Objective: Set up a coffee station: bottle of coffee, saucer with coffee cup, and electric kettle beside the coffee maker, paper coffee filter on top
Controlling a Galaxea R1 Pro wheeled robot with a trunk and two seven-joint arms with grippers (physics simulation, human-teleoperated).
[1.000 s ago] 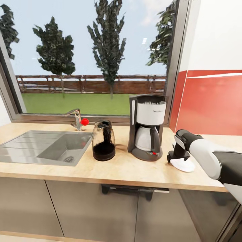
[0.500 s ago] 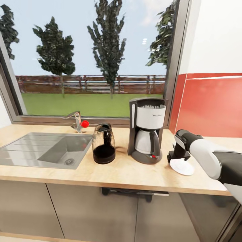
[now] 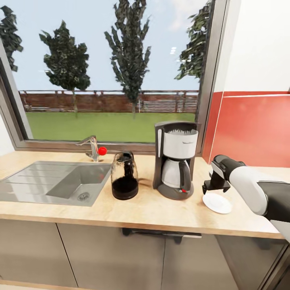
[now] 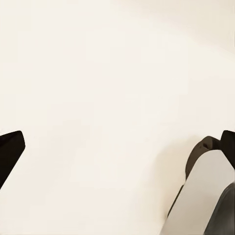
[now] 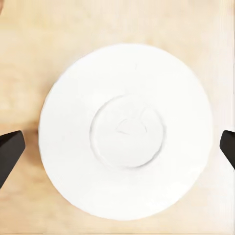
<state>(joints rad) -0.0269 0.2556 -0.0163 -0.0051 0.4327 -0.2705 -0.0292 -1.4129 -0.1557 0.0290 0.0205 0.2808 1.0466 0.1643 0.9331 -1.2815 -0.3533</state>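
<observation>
One saucer (image 3: 217, 202) lies released; right pincer (image 3: 214, 187) has lifted clear.

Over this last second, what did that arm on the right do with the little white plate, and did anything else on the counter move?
The right gripper lifted up off the saucer, its fingers spread wide, leaving the saucer flat on the countertop beside the coffee maker. The counter slid down in the picture because the camera rose a bit. The coffee maker, the dark jar and the sink stayed put.
</observation>
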